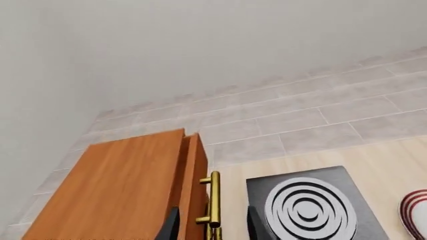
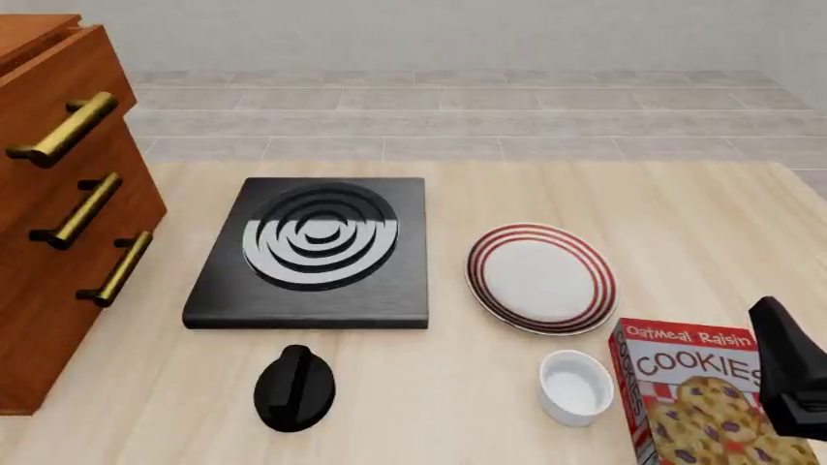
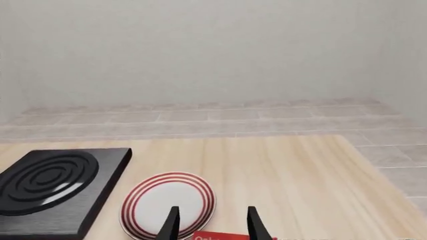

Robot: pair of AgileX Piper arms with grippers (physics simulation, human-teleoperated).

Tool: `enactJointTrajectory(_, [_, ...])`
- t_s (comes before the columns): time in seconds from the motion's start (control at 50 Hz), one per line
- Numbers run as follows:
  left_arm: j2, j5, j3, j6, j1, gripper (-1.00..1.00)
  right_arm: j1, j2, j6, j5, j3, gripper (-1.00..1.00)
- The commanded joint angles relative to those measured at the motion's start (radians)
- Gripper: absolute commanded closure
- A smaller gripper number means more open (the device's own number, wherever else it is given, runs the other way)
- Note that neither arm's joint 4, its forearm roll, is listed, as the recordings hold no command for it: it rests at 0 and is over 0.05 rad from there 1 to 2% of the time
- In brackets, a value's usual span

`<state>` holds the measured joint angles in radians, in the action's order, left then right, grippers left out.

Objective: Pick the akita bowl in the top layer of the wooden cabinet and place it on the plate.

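Observation:
The wooden cabinet (image 2: 58, 223) stands at the table's left edge with all three drawers looking pushed in. The top layer (image 2: 65, 92) carries a brass handle (image 1: 213, 200). The akita bowl is hidden. The plate (image 2: 540, 276), white with red rings, lies right of centre on the table. In the left wrist view my left gripper (image 1: 213, 232) is open above the cabinet's front, with the top handle in line between its fingers (image 1: 172, 226). That gripper is outside the front view. My right gripper (image 3: 212, 230) is open, holds nothing and hovers near the plate (image 3: 168, 202).
A black square stove (image 2: 317, 247) with white rings sits between cabinet and plate. A small plain white bowl (image 2: 576, 386) and a cookie box (image 2: 704, 397) stand near the front right, with part of my right arm (image 2: 791, 373) beside the box. A small black rounded object (image 2: 294, 387) lies in front of the stove.

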<state>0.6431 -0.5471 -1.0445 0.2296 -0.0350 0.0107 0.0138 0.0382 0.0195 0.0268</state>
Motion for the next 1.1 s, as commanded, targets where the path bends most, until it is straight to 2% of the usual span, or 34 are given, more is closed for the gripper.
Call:
enactJointTrajectory(0.02, [0.071, -0.077, -0.052, 0.029, -0.045, -1.0, -0.005, 0.006, 0.028, 0.0, 0.003, -1.0])
enactJointTrajectory(0.28, [0.111, -0.138, -0.072, 0.052, -0.066, -1.0, -0.009, 0.007, 0.039, 0.0, 0.003, -1.0])
enactJointTrajectory(0.62, [0.171, -0.236, -0.149, 0.025, -0.078, -1.0, -0.015, 0.013, 0.042, -0.005, 0.004, -1.0])
enactJointTrajectory(0.7, [0.18, -0.25, -0.157, 0.049, -0.097, -1.0, -0.015, 0.015, 0.042, -0.007, 0.005, -1.0])
enactJointTrajectory(0.9, [0.219, -0.29, -0.158, 0.026, -0.107, -1.0, -0.014, 0.015, 0.043, -0.007, 0.004, -1.0])
enactJointTrajectory(0.92, [0.245, -0.311, -0.166, -0.019, -0.109, -1.0, -0.014, 0.015, 0.043, -0.008, 0.004, -1.0])
enactJointTrajectory(0.94, [0.249, -0.314, -0.168, -0.021, -0.112, -1.0, -0.014, 0.016, 0.043, -0.008, 0.004, -1.0])
enactJointTrajectory(1.1, [0.256, -0.332, -0.176, 0.013, -0.137, -1.0, -0.013, 0.014, 0.043, -0.006, 0.003, -1.0])
